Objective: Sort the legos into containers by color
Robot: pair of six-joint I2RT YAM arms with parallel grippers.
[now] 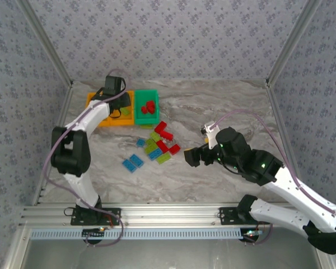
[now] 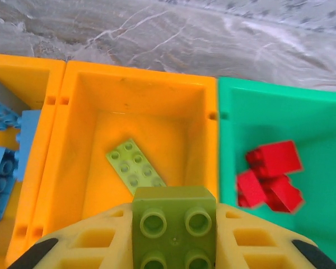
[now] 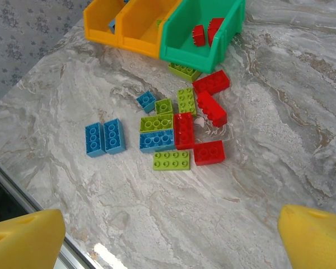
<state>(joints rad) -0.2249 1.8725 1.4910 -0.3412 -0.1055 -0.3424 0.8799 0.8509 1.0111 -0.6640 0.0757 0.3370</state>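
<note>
My left gripper is shut on a lime green brick and holds it above the middle orange container. A flat lime green lego lies inside that container. Blue legos sit in the left orange container, and red legos in the green container. Loose blue, green and red legos are scattered on the table in front of the containers, with two blue ones off to the left. My right gripper hovers open, well short of the pile.
The three joined containers stand at the back left of the marble table, near the left wall. The left arm stretches along the left side. An aluminium rail runs along the near edge.
</note>
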